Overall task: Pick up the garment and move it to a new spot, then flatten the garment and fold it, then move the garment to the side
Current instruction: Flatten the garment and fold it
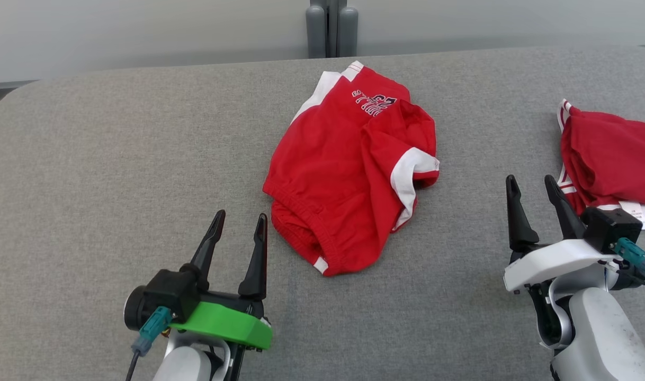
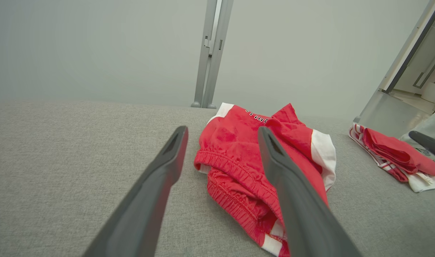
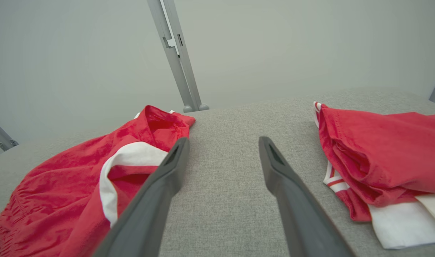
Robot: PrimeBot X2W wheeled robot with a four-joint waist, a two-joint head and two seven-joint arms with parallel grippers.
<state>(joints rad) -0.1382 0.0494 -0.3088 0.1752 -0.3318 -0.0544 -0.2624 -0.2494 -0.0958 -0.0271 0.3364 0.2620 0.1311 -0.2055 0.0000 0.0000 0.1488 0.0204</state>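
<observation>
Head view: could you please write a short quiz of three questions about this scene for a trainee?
1. True or false: the left gripper holds the red shorts.
2. Where does the second red garment lie? A) near the right gripper B) near the left gripper C) on top of the shorts
3. Fill in: the jaws of both grippers are ____.
Key: 1 false; 2 A; 3 open.

Red garment (image 1: 333, 180) with white trim and dark lettering; heathered grey table (image 1: 116, 159); red-and-white striped pile (image 1: 608, 153).
</observation>
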